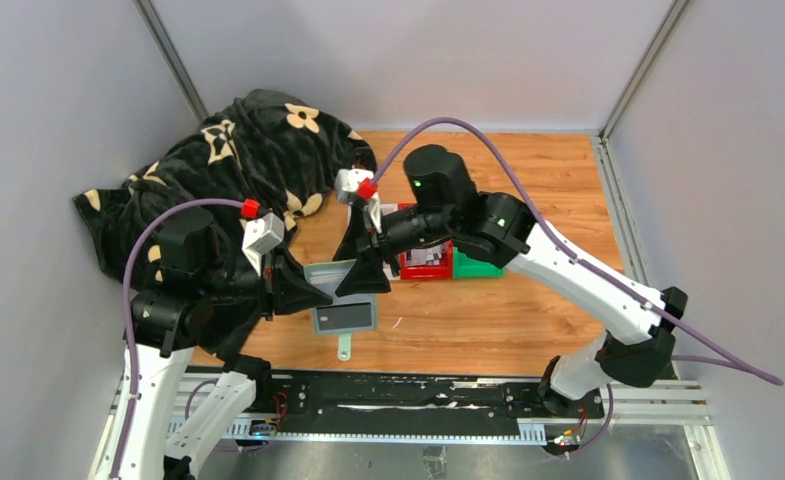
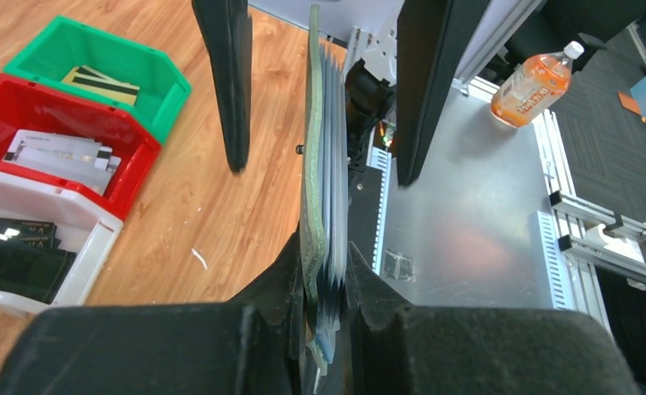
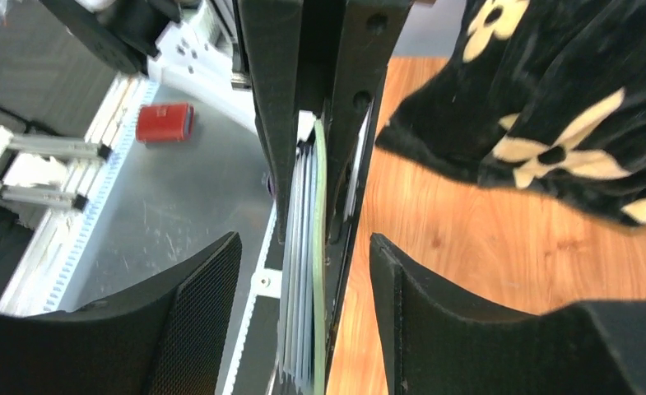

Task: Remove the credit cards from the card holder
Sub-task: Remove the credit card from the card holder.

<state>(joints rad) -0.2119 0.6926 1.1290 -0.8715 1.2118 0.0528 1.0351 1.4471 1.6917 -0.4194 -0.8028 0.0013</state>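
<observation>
Sage-green card holder (image 2: 313, 148) (edge-on) clamped in left gripper (image 2: 326, 271), right gripper (image 3: 303, 247) spread open, straddling its far edge.

left hand (image 2: 326, 284) gripping upright card holder (image 2: 312, 164), green tray (image 2: 168, 89), red tray (image 2: 135, 169) at left

Left gripper (image 2: 326, 276): jaws pinched nearly closed.
Right gripper (image 3: 304, 247): jaws apart, seemingly pointing straight at the left one.

table: wooden top (image 1: 548, 180), pretty plain, light orange-brown boards
cloth: black with cream flowers (image 1: 258, 150), heaped over the far-left corner
trays: white tray (image 2: 81, 271), red tray (image 2: 130, 164), green tray (image 2: 163, 82), side by side and touching
scrap: tiny white fleck (image 2: 198, 258) near the white tray
</observation>
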